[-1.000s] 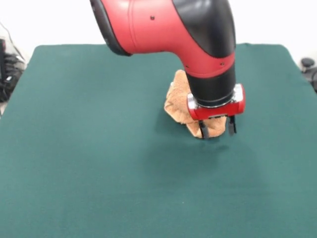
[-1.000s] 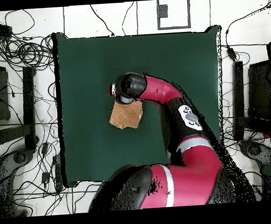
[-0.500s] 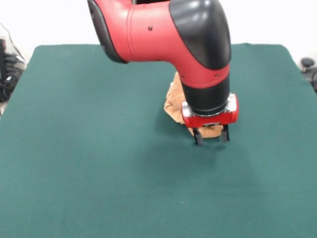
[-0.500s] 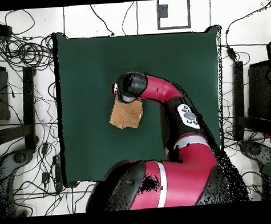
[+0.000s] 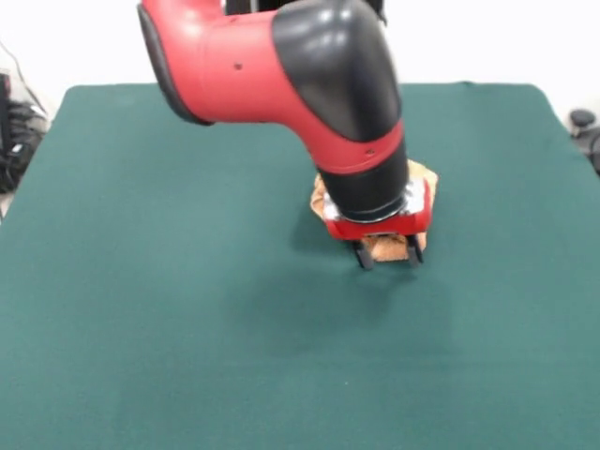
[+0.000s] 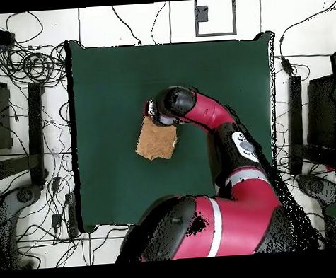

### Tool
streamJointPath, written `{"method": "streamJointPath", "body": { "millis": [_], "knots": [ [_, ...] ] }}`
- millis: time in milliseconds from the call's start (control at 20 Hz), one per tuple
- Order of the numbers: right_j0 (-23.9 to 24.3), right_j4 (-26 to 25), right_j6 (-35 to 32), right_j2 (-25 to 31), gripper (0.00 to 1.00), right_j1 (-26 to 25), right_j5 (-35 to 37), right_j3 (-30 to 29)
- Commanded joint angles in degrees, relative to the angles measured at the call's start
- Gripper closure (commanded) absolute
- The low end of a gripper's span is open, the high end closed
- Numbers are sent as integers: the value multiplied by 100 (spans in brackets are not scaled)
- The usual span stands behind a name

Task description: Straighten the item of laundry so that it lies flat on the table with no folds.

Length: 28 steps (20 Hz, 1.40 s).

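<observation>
The item of laundry [image 5: 386, 247], an orange-tan towel, lies folded in a small bundle near the middle of the dark green table [image 5: 141, 300]. Most of it is hidden behind the arm's wrist in the front view. Its near edge shows between the two black fingers of my gripper [image 5: 387, 258], which stands open right at that edge, fingertips close to the tabletop. From overhead the item of laundry [image 6: 155, 140] is a compact, roughly square patch on the table [image 6: 111, 84], and the wrist covers its far right corner, hiding the fingers.
Cables and equipment [image 6: 25, 68] lie on the floor around the table. The red and black arm [image 6: 212, 121] stretches across the table's right half in the overhead view.
The wrist and gripper have shifted left in the front view and sit slightly lower at the towel's near edge. The towel has kept its folded shape.
</observation>
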<state>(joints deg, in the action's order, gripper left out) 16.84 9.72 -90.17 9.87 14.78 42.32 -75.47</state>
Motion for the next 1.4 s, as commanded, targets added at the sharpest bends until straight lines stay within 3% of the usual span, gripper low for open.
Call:
{"method": "streamJointPath", "body": {
  "millis": [50,400,800,1400],
  "knots": [
    [35,554,-1239,403,0,-116,727,-390],
    [-96,686,-1435,204,0,97,1085,-365],
    [132,960,-1441,277,0,287,1782,-657],
    [225,1117,-1334,279,0,303,2011,-811]
  ]
}}
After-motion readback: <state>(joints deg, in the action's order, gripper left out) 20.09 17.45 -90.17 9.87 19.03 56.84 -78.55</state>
